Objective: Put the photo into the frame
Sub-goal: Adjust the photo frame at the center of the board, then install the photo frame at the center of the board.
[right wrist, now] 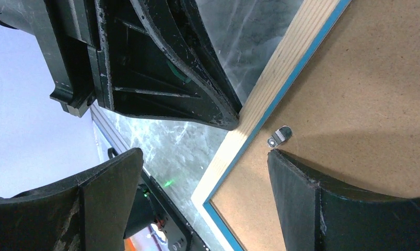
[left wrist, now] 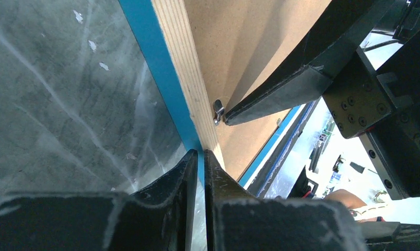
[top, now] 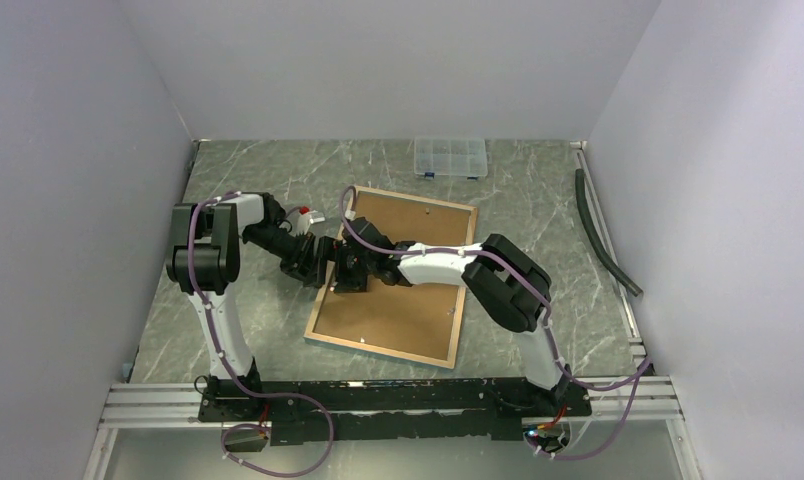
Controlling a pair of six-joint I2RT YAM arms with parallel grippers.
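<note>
Pressing my left gripper (left wrist: 201,152) almost closed, I have its tips touching the wooden rim of the frame (left wrist: 182,63). I cannot tell whether they pinch anything. My right gripper (right wrist: 203,152) is spread wide across that same rim. One finger hangs over the marble table (right wrist: 182,141) and the other over the brown backing board (right wrist: 364,78), its tip just beside a small metal clip (right wrist: 279,137). The frame lies face down beneath both grippers. Well beyond them sits a clear compartment box (top: 450,157).

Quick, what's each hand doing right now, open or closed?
Left hand: nearly closed, touching the edge of the frame.
Right hand: open wide, holding nothing.
</note>
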